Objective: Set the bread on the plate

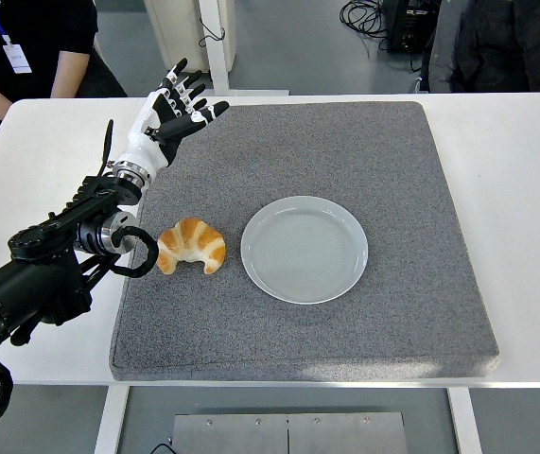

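Note:
A golden croissant point(192, 245) lies on the grey foam mat point(345, 142), just left of a pale round plate point(304, 248) that holds nothing. My left hand point(177, 102) hovers over the mat's far left corner, well behind the croissant, fingers spread and holding nothing. Its black forearm point(52, 260) runs in from the lower left, and a cable loop at the elbow sits right beside the croissant. My right arm does not show.
The mat covers most of the white table point(515, 189). A person in a dark top point(24, 47) sits at the far left behind the table, and another dark-clothed person point(506, 43) is at the far right.

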You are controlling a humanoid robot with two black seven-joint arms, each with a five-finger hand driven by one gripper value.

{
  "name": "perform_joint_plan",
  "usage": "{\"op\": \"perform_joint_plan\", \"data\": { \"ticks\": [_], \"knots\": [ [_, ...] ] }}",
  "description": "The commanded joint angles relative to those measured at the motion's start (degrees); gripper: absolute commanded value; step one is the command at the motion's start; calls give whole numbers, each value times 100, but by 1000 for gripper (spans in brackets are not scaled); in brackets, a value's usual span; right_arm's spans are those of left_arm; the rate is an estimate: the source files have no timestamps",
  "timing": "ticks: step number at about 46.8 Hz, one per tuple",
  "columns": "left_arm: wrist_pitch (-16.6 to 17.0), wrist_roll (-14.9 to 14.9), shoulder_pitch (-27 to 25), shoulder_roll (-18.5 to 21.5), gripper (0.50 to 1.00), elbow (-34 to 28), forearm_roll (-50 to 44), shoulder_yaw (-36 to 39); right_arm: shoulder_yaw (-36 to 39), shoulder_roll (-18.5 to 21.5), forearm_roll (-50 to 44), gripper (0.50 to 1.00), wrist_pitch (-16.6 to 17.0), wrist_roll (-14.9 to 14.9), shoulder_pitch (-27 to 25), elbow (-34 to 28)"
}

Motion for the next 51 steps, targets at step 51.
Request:
{"op": "perform_joint_plan", "data": {
  "ticks": [51],
  "knots": [
    [861, 580, -98, 623, 965, -1360, -413, -42, 3, 0, 2, 1000, 0, 0, 7, 0]
  ]
}}
